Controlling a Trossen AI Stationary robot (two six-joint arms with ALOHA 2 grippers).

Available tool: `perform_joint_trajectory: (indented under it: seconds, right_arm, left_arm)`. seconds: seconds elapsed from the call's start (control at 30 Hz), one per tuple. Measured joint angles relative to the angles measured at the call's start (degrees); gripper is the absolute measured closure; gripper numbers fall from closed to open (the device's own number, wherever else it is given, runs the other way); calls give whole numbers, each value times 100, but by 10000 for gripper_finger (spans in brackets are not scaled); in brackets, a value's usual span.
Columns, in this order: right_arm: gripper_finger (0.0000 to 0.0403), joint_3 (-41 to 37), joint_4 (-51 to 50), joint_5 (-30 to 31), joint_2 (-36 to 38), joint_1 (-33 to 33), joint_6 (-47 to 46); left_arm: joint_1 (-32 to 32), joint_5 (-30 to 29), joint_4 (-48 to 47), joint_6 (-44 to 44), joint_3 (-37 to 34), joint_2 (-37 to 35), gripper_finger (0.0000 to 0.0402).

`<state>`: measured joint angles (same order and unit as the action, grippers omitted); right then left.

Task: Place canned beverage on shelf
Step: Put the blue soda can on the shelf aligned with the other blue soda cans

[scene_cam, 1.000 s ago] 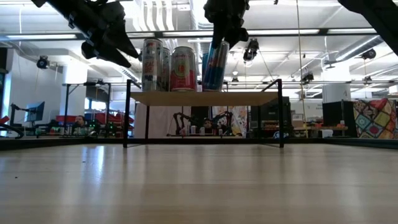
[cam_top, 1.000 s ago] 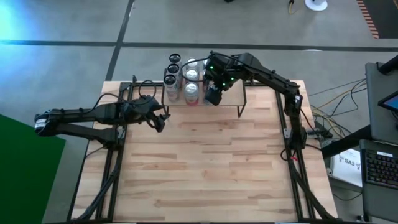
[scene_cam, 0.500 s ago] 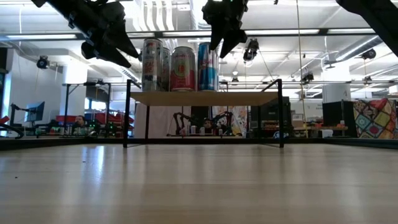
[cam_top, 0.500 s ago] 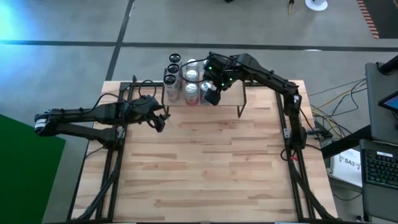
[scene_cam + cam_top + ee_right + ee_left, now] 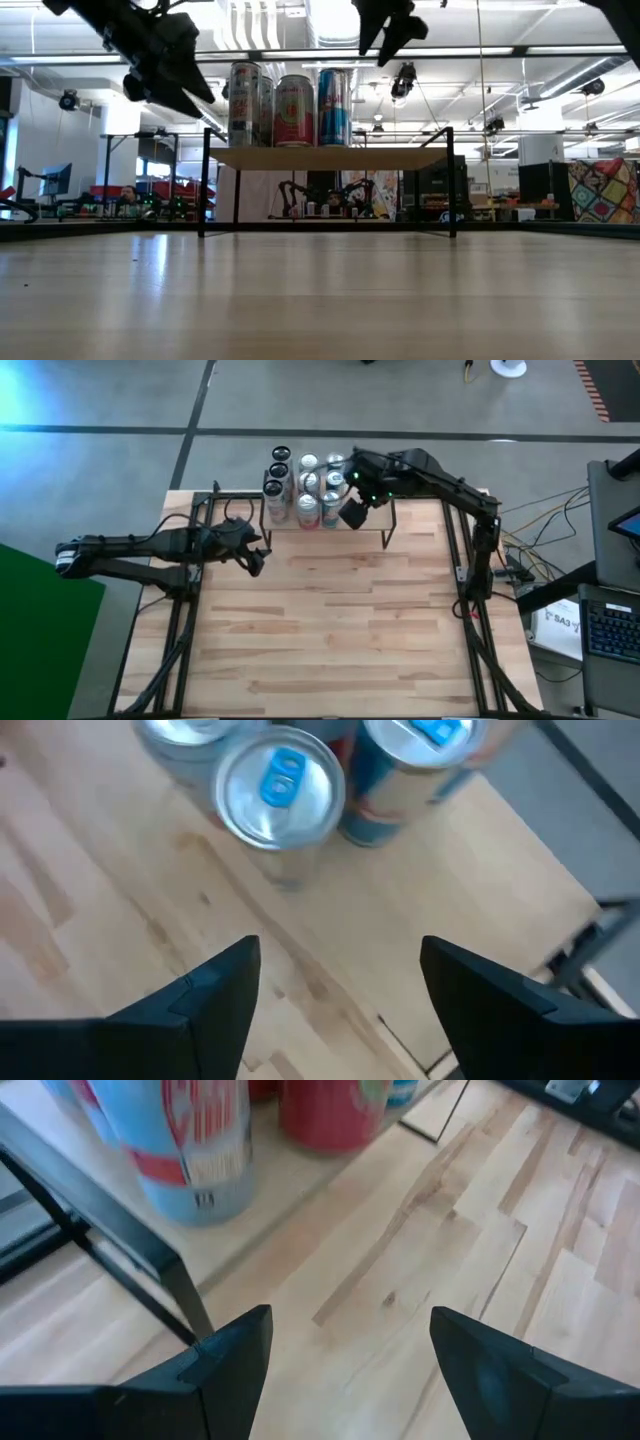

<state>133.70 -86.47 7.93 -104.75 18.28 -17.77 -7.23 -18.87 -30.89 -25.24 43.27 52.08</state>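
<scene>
Several canned beverages stand upright on the shelf (image 5: 325, 157), a low wood board on black wire legs at the table's far side. The rightmost, a blue-and-silver can (image 5: 335, 107), rests on its base; the right wrist view looks down on its lid (image 5: 280, 785). My right gripper (image 5: 390, 25) hangs open above and to the right of that can, touching nothing (image 5: 352, 515). My left gripper (image 5: 255, 555) waits open off the shelf's left end, and its wrist view shows a blue can (image 5: 200, 1150) beside a shelf leg (image 5: 120, 1250).
More cans fill the shelf's left half (image 5: 290, 485), among them a red can (image 5: 295, 110) and a tall silver one (image 5: 245, 105). The shelf's right half (image 5: 375, 510) is bare board. The wooden tabletop (image 5: 330, 620) stretches toward the near edge.
My right gripper has let go of the blue-and-silver can, then risen and drawn away toward the table's right edge. The can, tilted in the fingers a second ago, now stands upright on the shelf beside the red can.
</scene>
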Motion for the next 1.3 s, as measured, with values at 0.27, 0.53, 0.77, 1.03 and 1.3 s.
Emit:
perform_joint_trajectory:
  seconds: [0.27,0.53,0.77,1.03,1.3]
  right_arm:
    - [163,-1794,1170,1409,745,-970,-990]
    - [168,-4764,4599,2073,1821,-1546,-2208]
    - [168,-6460,7273,2466,1812,-1801,-2537]
    - [168,-6899,9072,3179,1148,-1803,-2073]
    - [168,-6744,9150,4009,789,-1803,-1920]
  left_arm:
    - [191,17,663,-692,-1025,-318,143]
    - [243,11,911,-665,-1408,-581,143]
    - [236,-14,1128,-189,-1293,-536,143]
    - [236,-7,1365,-108,-1293,-580,143]
    - [236,-7,1335,-224,-1293,-747,143]
